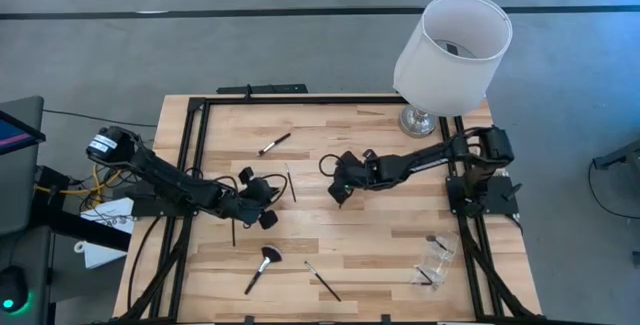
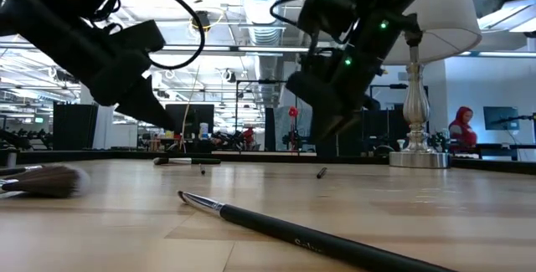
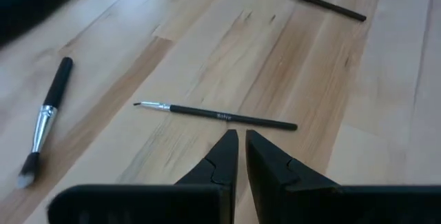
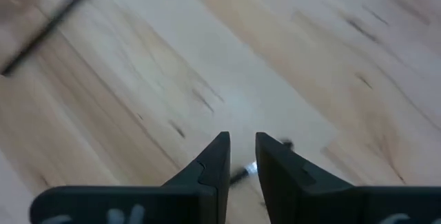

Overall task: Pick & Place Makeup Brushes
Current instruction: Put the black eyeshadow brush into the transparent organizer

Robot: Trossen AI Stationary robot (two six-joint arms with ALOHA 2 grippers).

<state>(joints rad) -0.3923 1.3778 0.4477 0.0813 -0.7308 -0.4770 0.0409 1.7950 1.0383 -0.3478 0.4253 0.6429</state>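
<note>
Black-handled makeup brushes lie flat on the wooden table. A slim one (image 3: 217, 116) (image 1: 291, 183) lies just ahead of my left gripper (image 3: 241, 140) (image 1: 268, 200), whose fingers stand almost together and touch nothing. A silver-ferruled brush (image 3: 43, 122) (image 1: 273, 144) lies toward the far edge. My right gripper (image 4: 241, 148) (image 1: 337, 195) hovers over mid-table with a narrow gap; a thin brush (image 4: 239, 176) shows on the wood below its fingertips. Near the front edge lie the fan brush (image 1: 265, 263) (image 2: 42, 180) and another slim brush (image 1: 322, 280) (image 2: 293, 234).
A white-shaded lamp (image 1: 450, 50) stands at the table's far right corner. A clear container (image 1: 437, 257) with dark brushes in it sits near the right front corner. A black frame rail (image 1: 300, 99) borders the table. Bare wood lies between the two grippers and the front brushes.
</note>
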